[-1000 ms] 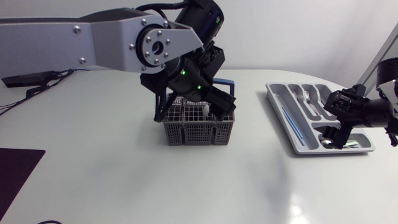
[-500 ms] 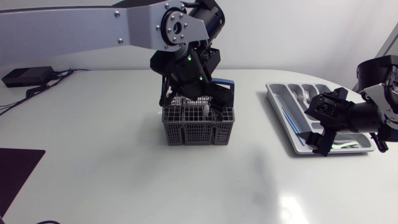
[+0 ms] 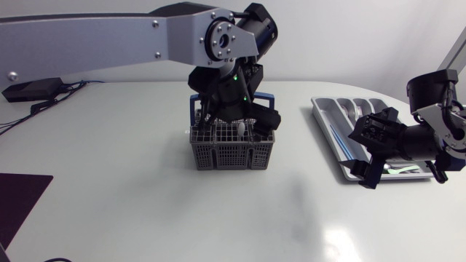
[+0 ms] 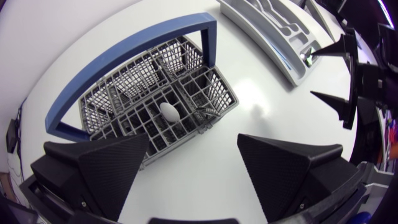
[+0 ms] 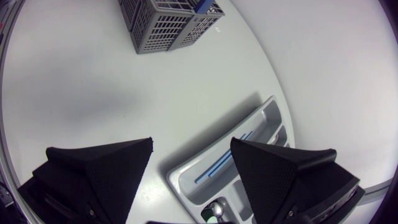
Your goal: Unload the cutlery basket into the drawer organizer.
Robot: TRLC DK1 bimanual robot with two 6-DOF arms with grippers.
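The grey cutlery basket (image 3: 232, 150) with its blue handle (image 3: 266, 97) stands mid-table. A white spoon bowl (image 4: 168, 112) and a metal piece (image 4: 202, 111) stick up in its cells. My left gripper (image 3: 237, 121) hangs open right above the basket, holding nothing; in the left wrist view the left gripper (image 4: 194, 146) has the basket just ahead of its fingers. The grey drawer organizer (image 3: 322, 115) lies at the right with forks (image 3: 360, 113) and a blue-handled piece (image 3: 341, 143) in it. My right gripper (image 3: 362, 154) is open and empty over the organizer's near end, with the organizer (image 5: 261, 121) below the right gripper (image 5: 191, 146).
A green-handled piece (image 3: 402, 169) lies in the organizer's front compartment. A black box with cables (image 3: 29, 90) sits at the far left, and a dark mat (image 3: 18, 200) lies at the front left. Bare white tabletop (image 3: 306, 204) spreads between basket and organizer.
My left arm has turned over the basket, its fingers spreading a little wider. The right gripper has drawn left from the organizer's front corner.
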